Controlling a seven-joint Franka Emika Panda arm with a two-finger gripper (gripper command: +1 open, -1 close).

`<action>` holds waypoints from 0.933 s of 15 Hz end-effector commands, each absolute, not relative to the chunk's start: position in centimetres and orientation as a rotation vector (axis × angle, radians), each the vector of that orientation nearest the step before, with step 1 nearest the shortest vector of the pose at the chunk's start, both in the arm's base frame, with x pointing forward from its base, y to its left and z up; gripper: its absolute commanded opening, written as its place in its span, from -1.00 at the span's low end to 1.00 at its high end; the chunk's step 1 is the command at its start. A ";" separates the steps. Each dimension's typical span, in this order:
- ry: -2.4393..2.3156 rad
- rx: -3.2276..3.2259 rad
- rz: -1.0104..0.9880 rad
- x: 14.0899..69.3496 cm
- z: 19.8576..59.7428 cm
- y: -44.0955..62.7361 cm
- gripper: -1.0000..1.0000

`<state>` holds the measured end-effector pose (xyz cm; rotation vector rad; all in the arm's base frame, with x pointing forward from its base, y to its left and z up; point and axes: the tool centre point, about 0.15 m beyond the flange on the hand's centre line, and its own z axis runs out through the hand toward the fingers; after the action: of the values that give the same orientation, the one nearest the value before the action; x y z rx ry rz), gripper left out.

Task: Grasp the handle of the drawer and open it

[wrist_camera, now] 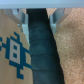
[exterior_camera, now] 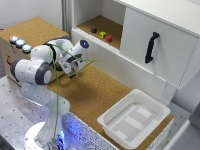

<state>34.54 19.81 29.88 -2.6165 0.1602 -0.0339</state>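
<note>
White tub sits nearest, one unit, on the cork counter. Beyond it, one arm reaches toward the exterior view's left, pointing its gripper at the tan drawer, presumably to line up on the pull. The wrist view shows one dark bar, judged to be the handle, close ahead beside a blue marker on the drawer front. The jaws are open, though the view is blurred. Three lit buttons top the drawer housing. Farthest, three small blocks rest on the cabinet shelf beside one white panel.
</note>
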 end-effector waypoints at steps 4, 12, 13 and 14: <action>0.271 -2.609 -0.048 37.1 30.9 13.5 -1.00; 0.284 -2.674 -0.056 36.8 32.1 12.1 1.00; 0.275 -2.697 -0.075 36.6 32.8 12.0 1.00; 0.265 -2.722 -0.090 36.4 33.5 12.0 1.00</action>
<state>36.74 13.45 30.82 -2.6251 0.3100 -0.1219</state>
